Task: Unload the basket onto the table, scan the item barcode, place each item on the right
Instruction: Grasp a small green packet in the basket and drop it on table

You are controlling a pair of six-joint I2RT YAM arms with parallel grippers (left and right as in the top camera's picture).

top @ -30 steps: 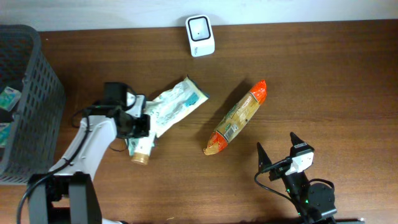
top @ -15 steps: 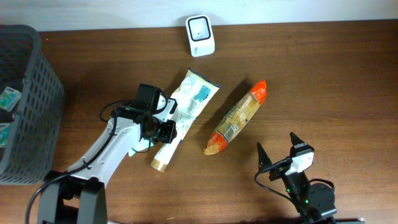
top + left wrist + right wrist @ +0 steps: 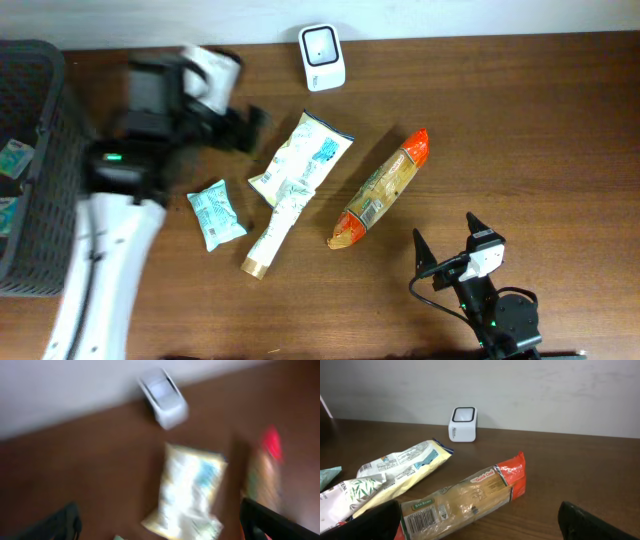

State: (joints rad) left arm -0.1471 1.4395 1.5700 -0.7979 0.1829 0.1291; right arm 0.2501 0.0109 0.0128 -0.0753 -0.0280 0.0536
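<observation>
Your left arm has swung up beside the far-left basket, left gripper wide and empty, leaving the white tube mid-table, well short of the scanner; right gripper sits wide, empty. Swinging this fast, you risk clipping the basket; left lying flat, the tube's barcode may never face the scanner.

Even, soft light throughout; the left wrist view is smeared by motion blur, the right wrist view sharp.
</observation>
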